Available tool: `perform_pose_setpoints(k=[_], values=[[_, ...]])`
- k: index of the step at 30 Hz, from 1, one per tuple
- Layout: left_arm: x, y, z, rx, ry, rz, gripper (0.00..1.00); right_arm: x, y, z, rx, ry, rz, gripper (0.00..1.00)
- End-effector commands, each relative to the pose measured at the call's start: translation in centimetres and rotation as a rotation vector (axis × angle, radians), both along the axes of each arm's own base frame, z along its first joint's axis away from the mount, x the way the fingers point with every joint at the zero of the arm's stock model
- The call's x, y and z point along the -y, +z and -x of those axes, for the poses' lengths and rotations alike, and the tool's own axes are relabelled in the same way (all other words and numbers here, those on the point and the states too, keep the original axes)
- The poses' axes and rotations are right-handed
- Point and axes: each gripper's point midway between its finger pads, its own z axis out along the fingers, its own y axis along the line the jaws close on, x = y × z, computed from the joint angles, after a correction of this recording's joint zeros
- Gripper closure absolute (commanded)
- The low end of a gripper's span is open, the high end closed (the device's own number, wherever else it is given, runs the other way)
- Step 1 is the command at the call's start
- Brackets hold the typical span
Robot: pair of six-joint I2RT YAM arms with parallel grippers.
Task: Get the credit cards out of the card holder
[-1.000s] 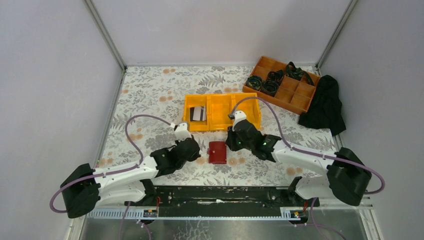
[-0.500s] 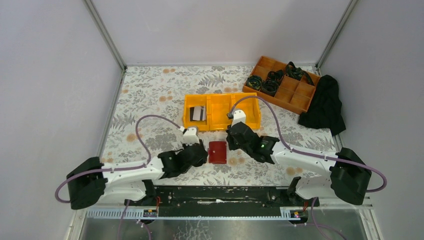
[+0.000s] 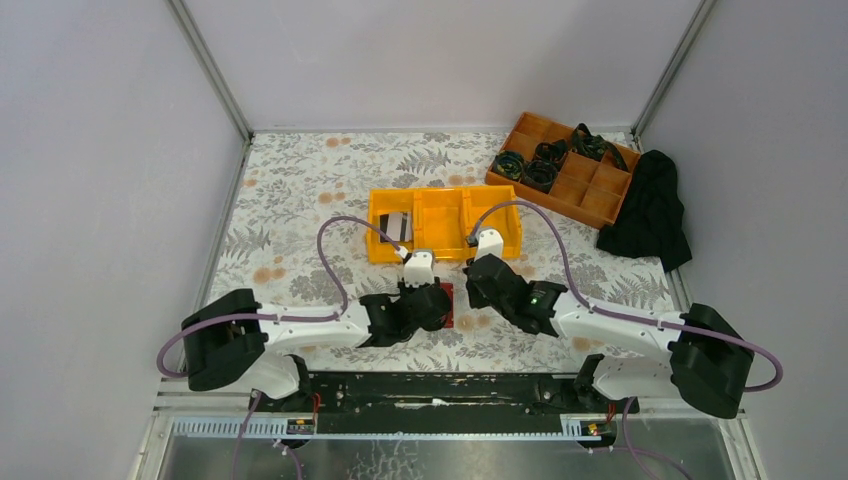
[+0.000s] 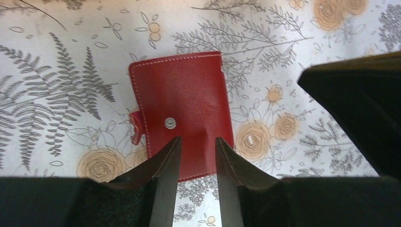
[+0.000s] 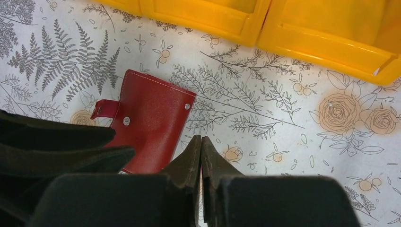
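Fingers point(image 4: 165, 161) of your left jaws stand a little apart, with a narrow gap between the two dark tips and nothing gripped in it. Both tips lie over the near edge of the card holder point(image 4: 182, 94), just below its silver snap; you cannot tell from the left wrist view whether they press on the red leather or hang just above it. The holder lies flat and folded shut on the flowered surface point(image 3: 300, 190), its small closing tab sticking out at one side. Your right jaws are clenched on nothing: their fingers point(image 5: 189, 156) meet tip to tip over bare surface, just beside the holder's long edge and not on it, as the right wrist view shows with the card holder point(image 5: 151, 127) slanting off to one side of them. From the top camera the two wrists face each other closely over the near middle of the surface, and only a sliver of the card holder point(image 3: 447, 303) shows between them, the rest hidden beneath the left wrist. Farther back, just beyond both wrists, sits the yellow bin point(image 3: 445, 245), and the credit cards point(image 3: 397, 227) lie in its left compartment, grey-white and black; how many are stacked there you cannot make out. At the far right corner an orange tray point(image 3: 590, 195) holds black coiled items, with a black cloth point(image 3: 650, 210) bunched just beside it.
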Motion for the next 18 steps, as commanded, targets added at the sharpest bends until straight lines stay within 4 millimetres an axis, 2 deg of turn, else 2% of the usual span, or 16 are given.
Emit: perform_pose_setpoints(k=[1, 10, 13, 16, 18], values=[[-1.5, 0.6, -1.4, 0.059, 0.075, -0.063, 0.59, -0.2, 1.4, -0.2, 0.032, -0.018, -0.057, 0.94], [-4.7, -1.6, -2.2, 0.028, 0.169, -0.086, 0.58, -0.9, 0.2, 0.4, -0.003, 0.019, -0.069, 0.91], [-5.0, -1.9, -2.4, 0.025, 0.182, -0.059, 0.57, -1.3, -0.2, 0.6, -0.018, 0.035, -0.071, 0.89], [-5.4, -2.2, -2.6, 0.02, 0.203, -0.017, 0.45, -1.5, -0.4, 0.6, -0.024, 0.039, -0.07, 0.88], [-5.4, -1.9, -2.8, 0.022, 0.201, 0.023, 0.44, -1.4, -0.5, 0.6, -0.024, 0.036, -0.07, 0.88]])
